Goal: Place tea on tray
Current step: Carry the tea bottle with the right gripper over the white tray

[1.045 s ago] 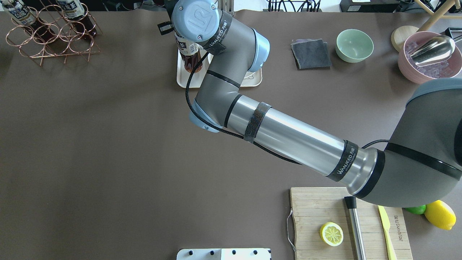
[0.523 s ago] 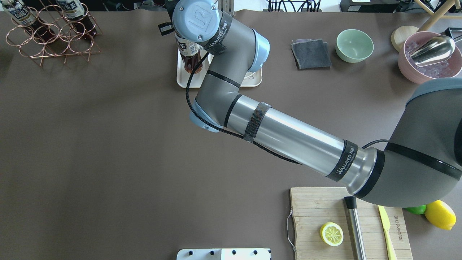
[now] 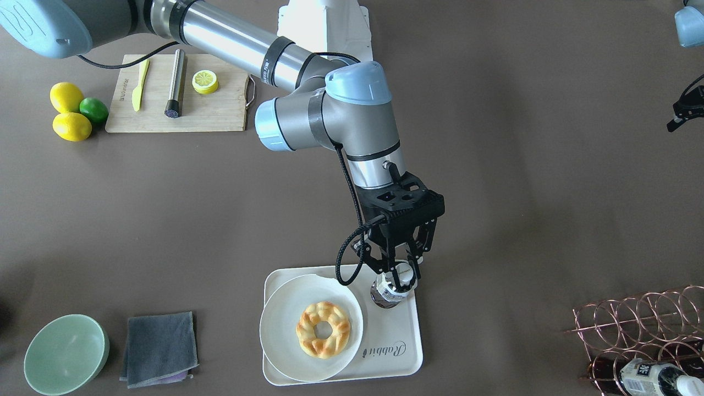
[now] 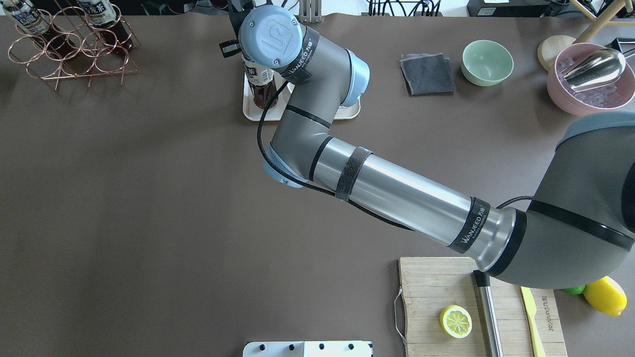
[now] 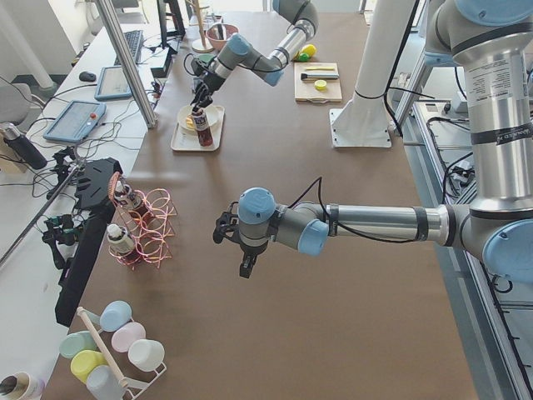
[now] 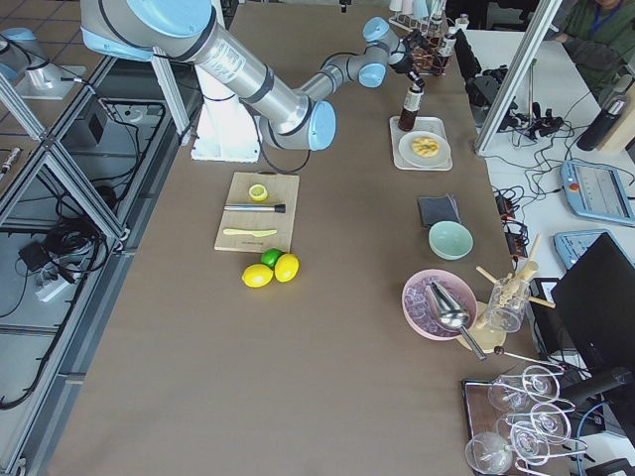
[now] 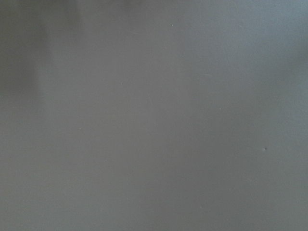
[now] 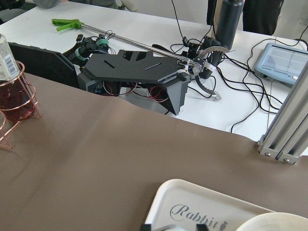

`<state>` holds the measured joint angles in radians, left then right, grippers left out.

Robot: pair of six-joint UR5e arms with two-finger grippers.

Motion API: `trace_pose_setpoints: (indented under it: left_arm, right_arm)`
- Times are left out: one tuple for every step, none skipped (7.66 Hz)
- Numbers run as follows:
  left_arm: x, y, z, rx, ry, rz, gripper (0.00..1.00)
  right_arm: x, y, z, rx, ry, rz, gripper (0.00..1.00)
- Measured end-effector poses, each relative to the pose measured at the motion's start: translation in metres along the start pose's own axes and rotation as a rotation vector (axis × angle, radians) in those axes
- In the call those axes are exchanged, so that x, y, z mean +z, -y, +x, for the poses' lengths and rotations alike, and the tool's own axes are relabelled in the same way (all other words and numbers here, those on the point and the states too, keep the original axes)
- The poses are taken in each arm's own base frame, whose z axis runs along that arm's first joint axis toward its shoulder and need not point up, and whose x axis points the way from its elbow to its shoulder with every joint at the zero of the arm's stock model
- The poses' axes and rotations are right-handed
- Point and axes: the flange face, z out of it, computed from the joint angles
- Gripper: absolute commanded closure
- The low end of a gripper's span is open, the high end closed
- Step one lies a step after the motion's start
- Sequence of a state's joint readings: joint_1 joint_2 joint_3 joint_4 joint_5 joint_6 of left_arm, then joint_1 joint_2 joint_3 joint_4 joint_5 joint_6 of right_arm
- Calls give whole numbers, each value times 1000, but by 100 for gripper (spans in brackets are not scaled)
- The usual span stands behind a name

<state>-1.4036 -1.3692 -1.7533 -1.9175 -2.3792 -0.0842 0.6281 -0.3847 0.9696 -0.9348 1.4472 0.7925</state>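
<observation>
Right end effector (image 3: pixel 403 268) downward, gripping tea (image 3: pixel 385 295), over tray (image 3: pixel 410 333)

tray (image 4: pixel 248 112) mostly under right arm (image 4: pixel 397 193), tea (image 4: pixel 263 93) cap hidden overhead, left gripper (image 5: pixel 246 268) too small

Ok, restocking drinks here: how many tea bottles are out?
3. One bottle is at the tray's corner, gripped by the right end effector; two others sit in the copper rack. More may be hidden.

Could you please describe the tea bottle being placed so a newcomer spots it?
Find the cream "Rabbit" tray holding a round plate. The tea bottle stands upright on it beside that plate, its cap between the jaws of the right gripper; the other bottles sit in the copper rack.
</observation>
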Motion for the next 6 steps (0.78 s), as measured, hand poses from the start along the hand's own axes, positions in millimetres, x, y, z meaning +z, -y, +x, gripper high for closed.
trace_pose_setpoints:
  left_arm:
    - [0, 0, 0, 2, 0, 0, 3]
    - [0, 0, 0, 4, 0, 1, 3]
    - [0, 1, 1, 6, 0, 2, 3]
    - [-1, 1, 1, 7, 0, 3, 3]
    - [-2, 1, 2, 9, -1, 4, 3]
    - [-2, 1, 2, 9, -2, 5, 3]
  right_arm:
    - [0, 0, 0, 0, 0, 0, 2]
    - [-1, 0, -1, 1, 1, 2, 1]
    - [-3, 3, -3, 14, 5, 6, 1]
    - [-7, 7, -4, 57, 12, 12, 1]
    - [-14, 15, -3, 91, 23, 19, 1]
    - [-22, 24, 0, 112, 45, 12, 1]
